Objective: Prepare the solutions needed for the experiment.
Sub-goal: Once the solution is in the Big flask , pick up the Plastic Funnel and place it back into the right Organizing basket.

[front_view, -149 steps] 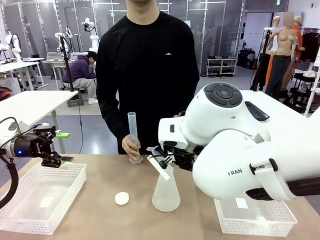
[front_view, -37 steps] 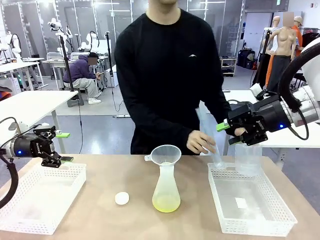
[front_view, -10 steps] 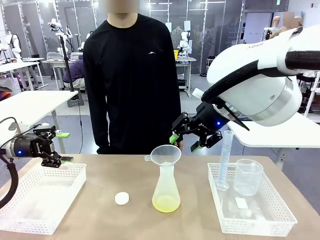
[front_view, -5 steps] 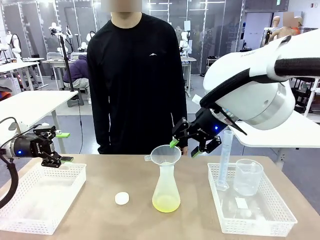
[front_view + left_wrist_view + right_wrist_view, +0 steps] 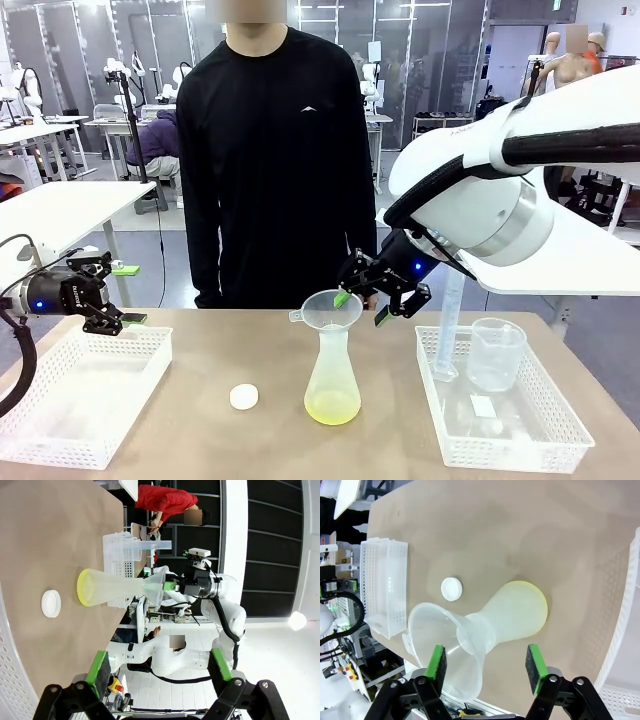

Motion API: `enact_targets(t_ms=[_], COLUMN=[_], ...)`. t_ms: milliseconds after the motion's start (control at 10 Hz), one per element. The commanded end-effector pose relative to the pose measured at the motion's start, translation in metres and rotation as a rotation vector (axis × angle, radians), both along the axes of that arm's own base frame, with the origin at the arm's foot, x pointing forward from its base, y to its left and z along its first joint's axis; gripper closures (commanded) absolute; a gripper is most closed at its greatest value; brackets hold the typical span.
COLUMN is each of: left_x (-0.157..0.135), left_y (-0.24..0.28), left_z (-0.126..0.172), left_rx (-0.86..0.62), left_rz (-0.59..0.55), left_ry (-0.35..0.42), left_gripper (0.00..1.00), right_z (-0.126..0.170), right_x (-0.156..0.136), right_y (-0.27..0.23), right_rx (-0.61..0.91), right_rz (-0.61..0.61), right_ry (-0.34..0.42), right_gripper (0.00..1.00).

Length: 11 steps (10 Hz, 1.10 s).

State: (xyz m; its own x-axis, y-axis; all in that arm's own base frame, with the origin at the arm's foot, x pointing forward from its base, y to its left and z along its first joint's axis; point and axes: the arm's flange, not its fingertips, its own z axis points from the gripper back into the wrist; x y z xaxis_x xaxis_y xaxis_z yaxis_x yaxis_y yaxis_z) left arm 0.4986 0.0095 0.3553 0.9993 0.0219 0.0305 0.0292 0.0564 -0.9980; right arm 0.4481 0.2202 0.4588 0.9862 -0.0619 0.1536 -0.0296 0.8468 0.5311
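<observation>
A translucent conical flask (image 5: 332,380) stands mid-table with the solutions (image 5: 332,407), a shallow yellow-green layer, in its base. A clear funnel (image 5: 333,310) sits in its neck. My right gripper (image 5: 361,306) hangs open at the funnel's right rim, one green pad touching or just beside it. In the right wrist view the right gripper (image 5: 486,662) looks down on the funnel (image 5: 447,652) and flask (image 5: 515,611), and the funnel rim overlaps the left pad. My left gripper (image 5: 128,293) is open and holds nothing above the left basket (image 5: 60,445).
A white cap (image 5: 243,397) lies on the table left of the flask. The right basket (image 5: 510,452) holds a beaker (image 5: 495,352) and a leaning graduated cylinder (image 5: 448,318). A person in black stands at the far edge.
My right gripper has come down and to the left, from above the right basket's edge to the funnel's rim, and its jaws have narrowed a little. The left arm has not moved.
</observation>
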Motion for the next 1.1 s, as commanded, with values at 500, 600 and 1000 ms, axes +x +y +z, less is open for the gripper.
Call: enact_targets(t_ms=[500,600,1000], left_x=[-0.0003,-0.0003,-0.0003], left_y=[0.0,0.0,0.0], left_z=[0.0024,0.0024,0.0024], left_rx=[-0.006,-0.006,-0.006], left_rz=[-0.01,-0.01,-0.01], left_ry=[0.007,0.007,0.007], left_gripper=[0.0,0.0,0.0], right_z=[0.0042,0.0042,0.0048], right_x=[0.0053,0.006,0.0059], right_y=[0.0059,0.0062,0.0064], right_rx=[0.004,0.003,0.009], right_rz=[-0.065,-0.068,-0.074], right_ry=[0.026,0.028,0.037], right_gripper=[0.77,0.88,1.0])
